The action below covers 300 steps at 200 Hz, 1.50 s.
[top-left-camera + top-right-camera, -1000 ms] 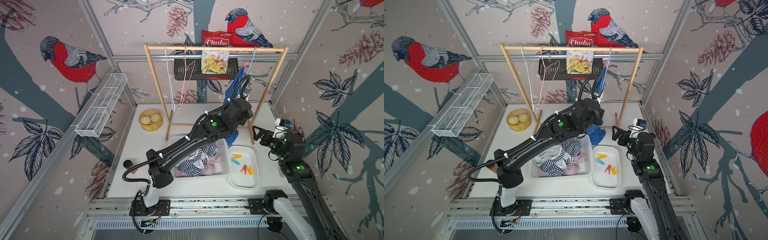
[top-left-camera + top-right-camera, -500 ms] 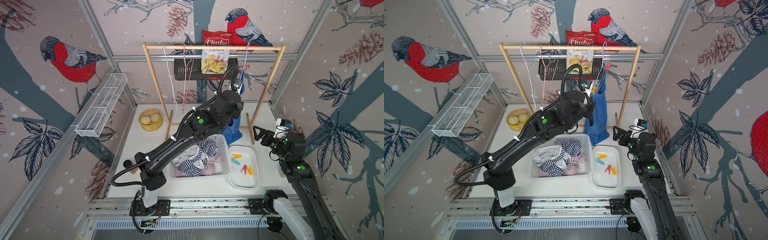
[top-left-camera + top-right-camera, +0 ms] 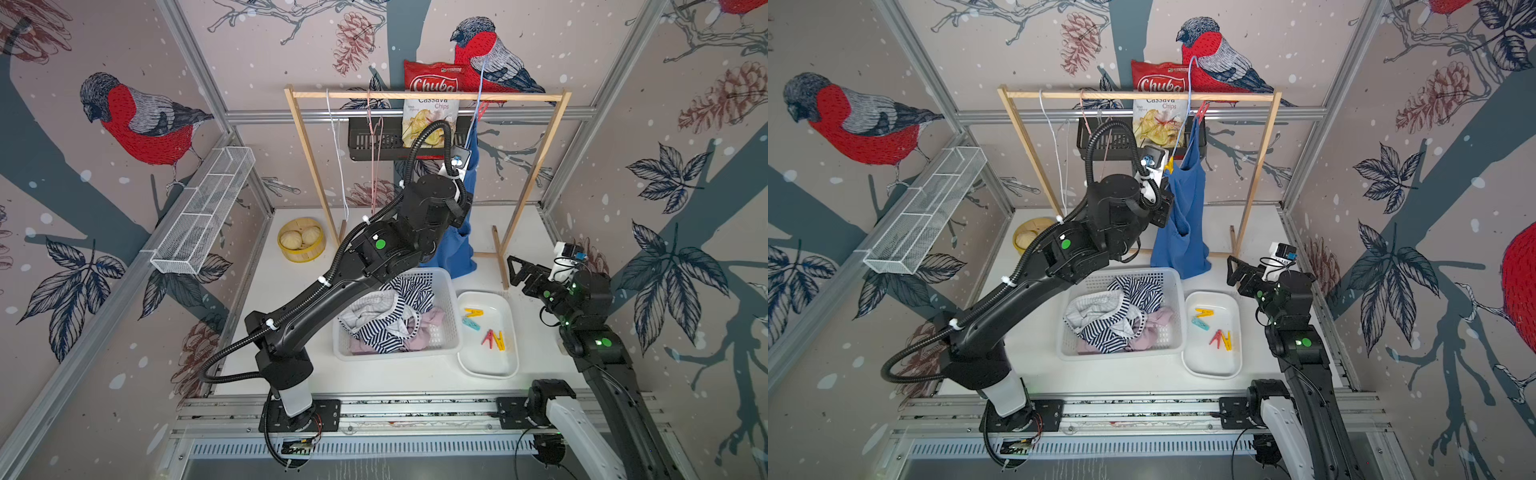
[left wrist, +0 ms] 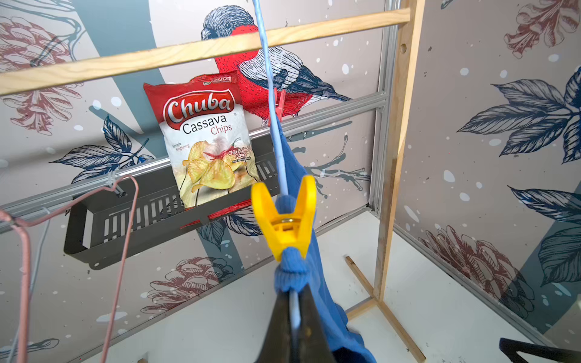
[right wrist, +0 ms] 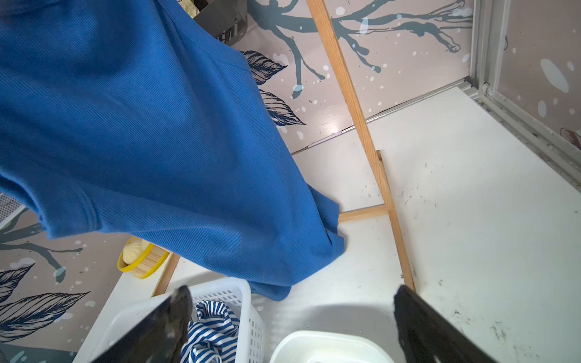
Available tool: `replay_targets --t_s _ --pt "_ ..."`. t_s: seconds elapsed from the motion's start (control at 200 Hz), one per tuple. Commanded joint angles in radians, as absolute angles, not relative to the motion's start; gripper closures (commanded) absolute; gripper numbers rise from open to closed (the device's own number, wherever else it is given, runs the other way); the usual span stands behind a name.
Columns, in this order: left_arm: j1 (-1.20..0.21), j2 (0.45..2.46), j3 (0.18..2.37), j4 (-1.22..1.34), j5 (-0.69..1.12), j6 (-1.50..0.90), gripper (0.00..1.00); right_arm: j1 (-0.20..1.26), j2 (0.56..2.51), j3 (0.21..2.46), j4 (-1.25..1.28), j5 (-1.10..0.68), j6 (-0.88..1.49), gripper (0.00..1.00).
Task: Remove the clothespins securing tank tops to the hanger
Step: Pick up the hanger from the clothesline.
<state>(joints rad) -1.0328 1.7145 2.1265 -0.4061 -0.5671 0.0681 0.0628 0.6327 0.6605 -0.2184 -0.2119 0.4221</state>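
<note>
Right tool, lower right in a top view: spread wide, holding nothing, well above the bench near the rack foot.
Left tool, centre frame in both top views: pressed together on the blue hanger wire. It sits just under the yellow clothespin, which pins a bunched strap of the blue tank top.
Red clothespin is higher on the same wire, near the wooden rail. Two pegs to go, both on this hanger.

Risks, my read:
- Left grip is on thin wire and the hanger's hook is lifted off the rail. A hard tug on a peg could swing or dislodge it.
- Yellow peg is just beyond the left fingers, so there's little room. The right tool could hit them coming in.
- A peg squeezed off-centre may spring away and miss the tray.
- With yellow off, the top hangs from red alone and may slump and drag.

Containers:
- White tray, lower centre-right: four loose clothespins, two yellow, one teal, one red.
- White basket, just beside the tray: striped top and pink top, heaped.
- Yellow steamer, centre left: two buns.
- Mesh basket, left wall: looks empty.
- Black shelf, upper centre: chips bag.
</note>
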Motion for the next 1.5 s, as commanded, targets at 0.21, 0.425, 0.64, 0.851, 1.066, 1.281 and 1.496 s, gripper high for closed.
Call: replay_targets --t_s 0.21,0.425,0.64,0.851,1.066,1.281,1.496 --pt "-1.054 1.450 1.763 -0.091 -0.462 0.104 1.00 0.060 0.613 0.653 -0.239 -0.180 0.419 0.00" --pt "-1.071 1.299 1.573 -0.038 -0.363 0.109 1.00 0.060 0.616 0.657 -0.236 -0.175 0.423 0.00" --pt "-1.085 1.152 1.458 0.004 -0.312 0.101 1.00 0.060 0.612 0.659 -0.232 -0.179 0.438 0.00" --pt "-1.085 1.034 1.442 -0.011 -0.284 0.047 1.00 0.061 0.615 0.642 -0.209 -0.182 0.448 0.00" --pt "-1.085 0.944 1.433 -0.020 -0.182 0.037 1.00 0.060 0.633 0.623 -0.158 -0.204 0.469 0.00" --pt "-1.085 0.871 1.434 -0.036 -0.184 0.029 1.00 0.060 0.658 0.627 -0.131 -0.218 0.468 0.00" --pt "-1.086 0.815 1.455 -0.093 -0.167 0.045 1.00 0.062 0.679 0.595 -0.090 -0.245 0.485 0.00"
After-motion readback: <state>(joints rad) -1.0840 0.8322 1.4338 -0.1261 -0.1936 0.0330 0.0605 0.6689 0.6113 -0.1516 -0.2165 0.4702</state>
